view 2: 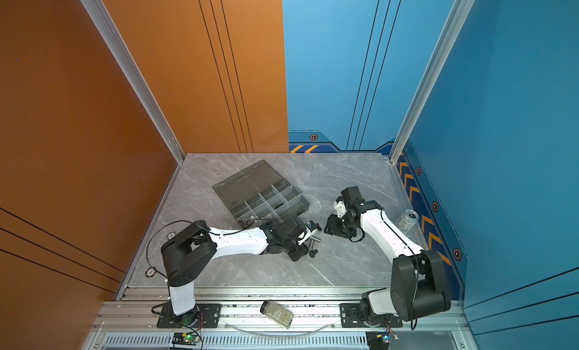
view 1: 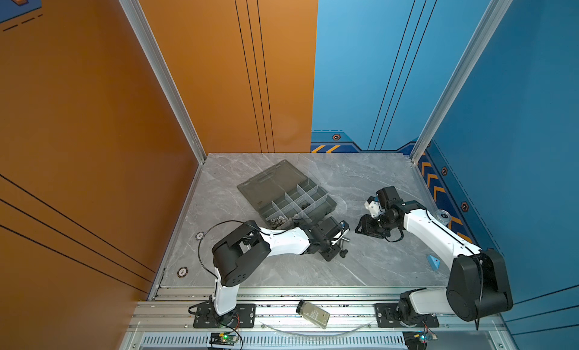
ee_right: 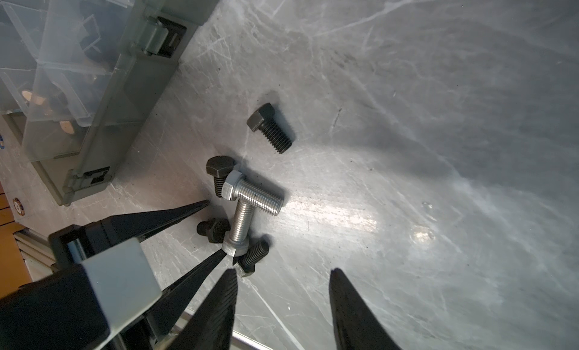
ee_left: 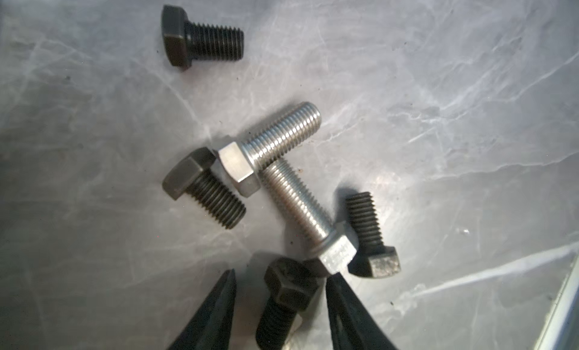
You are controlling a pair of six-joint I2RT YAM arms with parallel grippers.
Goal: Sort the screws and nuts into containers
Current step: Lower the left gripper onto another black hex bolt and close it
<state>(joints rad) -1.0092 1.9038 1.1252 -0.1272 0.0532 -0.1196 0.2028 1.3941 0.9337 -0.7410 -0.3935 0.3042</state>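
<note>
We see the left claw (ee_left: 280,274) low over the bench (ee_left: 438,144), its jaws narrow and straddling a black screw (ee_left: 288,298). One fingertip (ee_left: 219,301) stands clear of that screw's hex head and the other is right at the head of a silver screw (ee_left: 308,213), so nothing is clamped. A second silver screw (ee_left: 269,144) lies across the first one's threaded end. Of the other black screws, one (ee_left: 203,188) touches the second silver head, one (ee_left: 372,235) lies just beside the first silver head, and one (ee_left: 203,35) lies apart from the cluster.

The right claw (ee_right: 285,271) hangs wide and empty over bare bench just beside the cluster.

The organiser box (ee_right: 131,82) sits near the screws with its lid (view 1: 272,182) laid flat open. Shiny nuts (view 1: 278,221) fill the end cell nearest the left arm, and a middle cell holds dark pieces too small for us to name
</note>
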